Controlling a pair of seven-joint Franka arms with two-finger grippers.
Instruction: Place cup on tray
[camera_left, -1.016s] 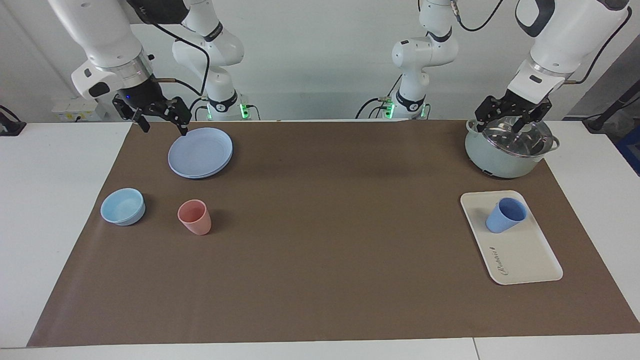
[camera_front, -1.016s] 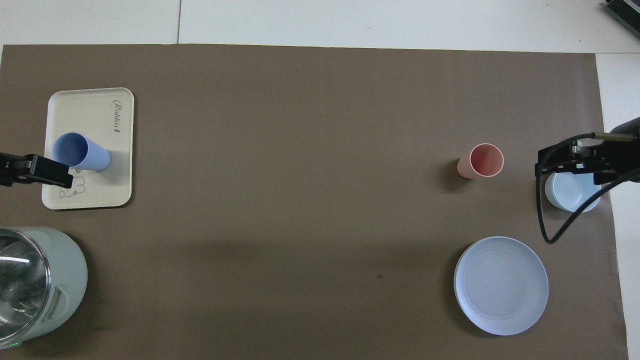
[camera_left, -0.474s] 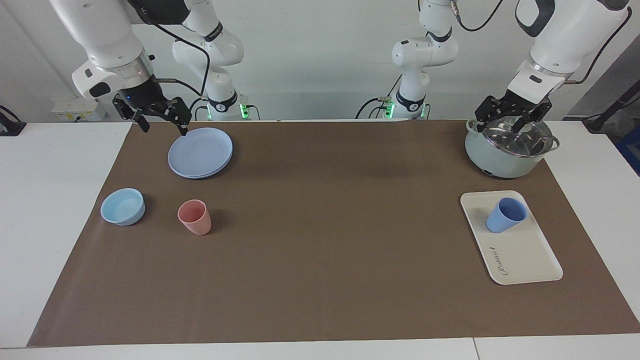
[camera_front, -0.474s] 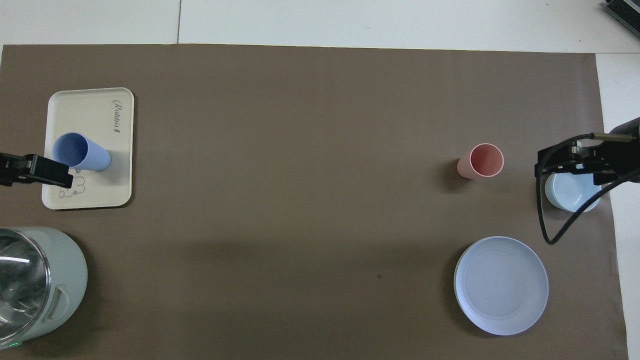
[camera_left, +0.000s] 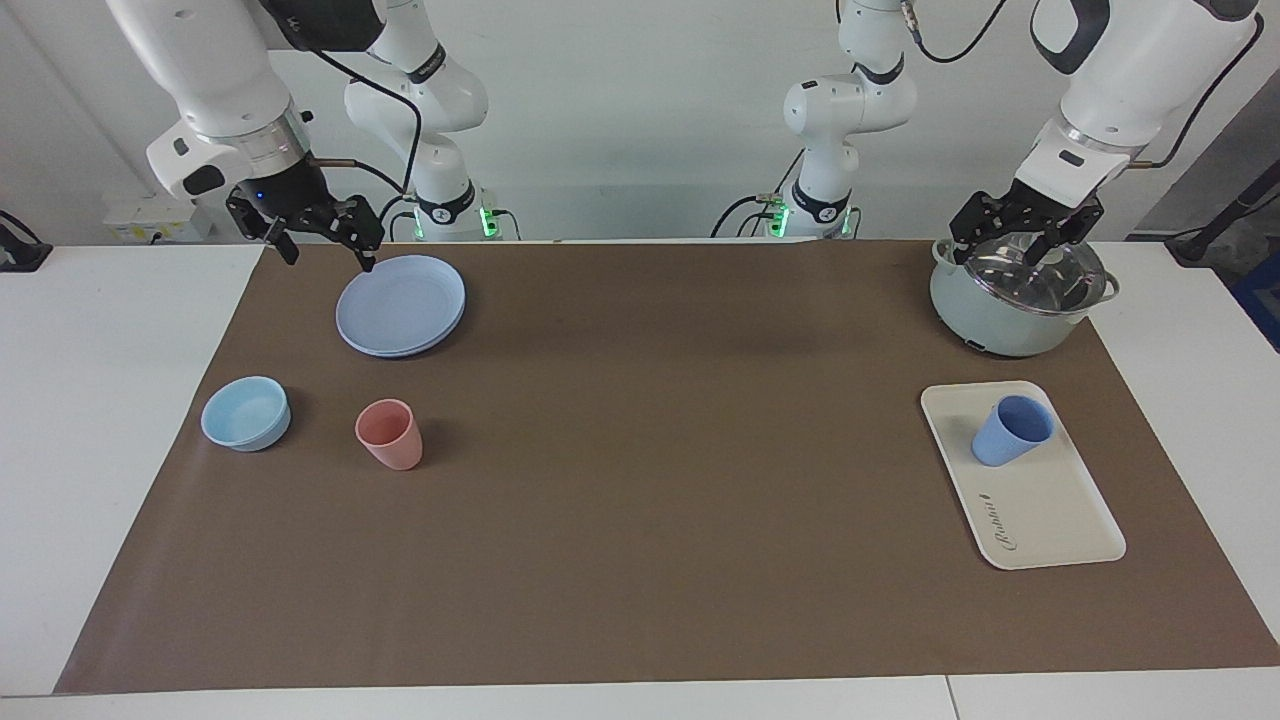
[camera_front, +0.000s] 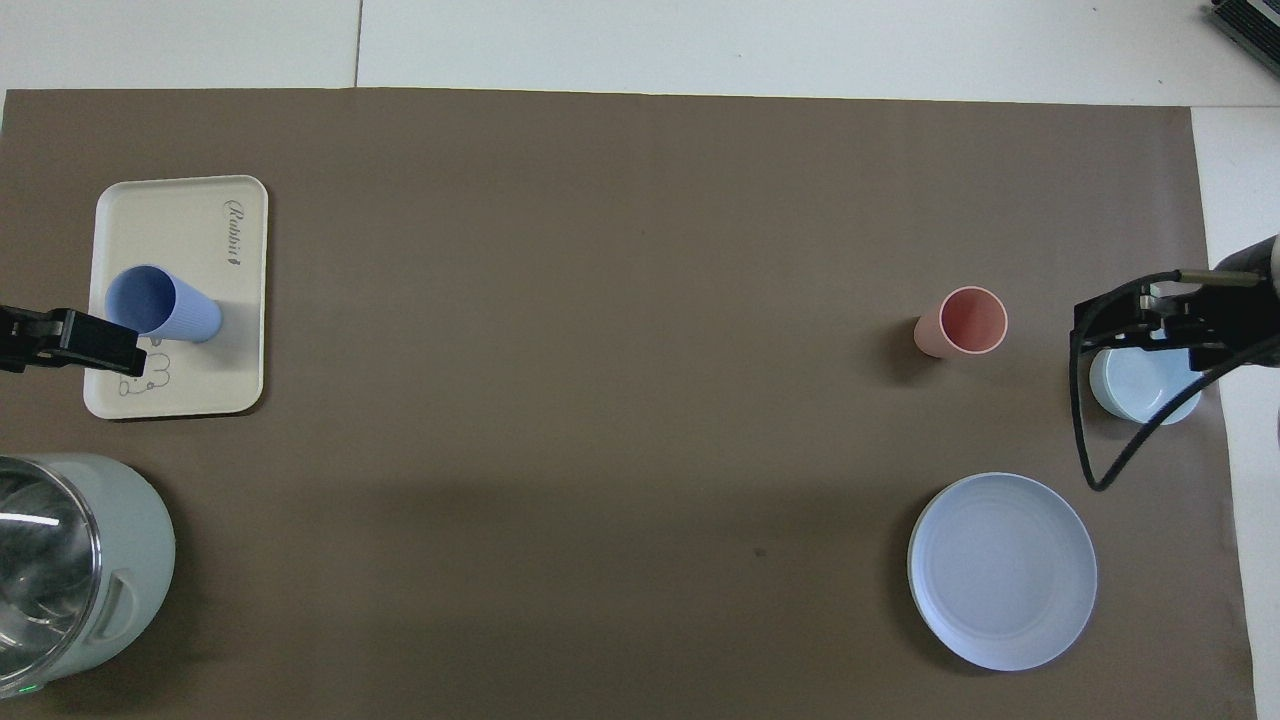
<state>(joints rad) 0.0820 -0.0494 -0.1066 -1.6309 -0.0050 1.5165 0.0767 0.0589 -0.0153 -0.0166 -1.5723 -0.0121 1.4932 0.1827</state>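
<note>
On the brown-covered table (camera_left: 640, 560) the cup (camera_left: 1010, 431) already stands upright on the tray (camera_left: 1050, 520), so the placing looks done, with the left gripper (camera_left: 1022, 237) spread wide and empty high up near the tray, the right gripper (camera_left: 318, 238) likewise wide, waiting beside the plate (camera_left: 400, 305), and only retreat remaining.

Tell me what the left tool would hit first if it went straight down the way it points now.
Most likely the tray or the table right beside it. In the facing view the left tool only appears in line with the pot's lid, fingers spread and pointing down. Depth is hard to judge there. The cup already stands on the tray.
</note>
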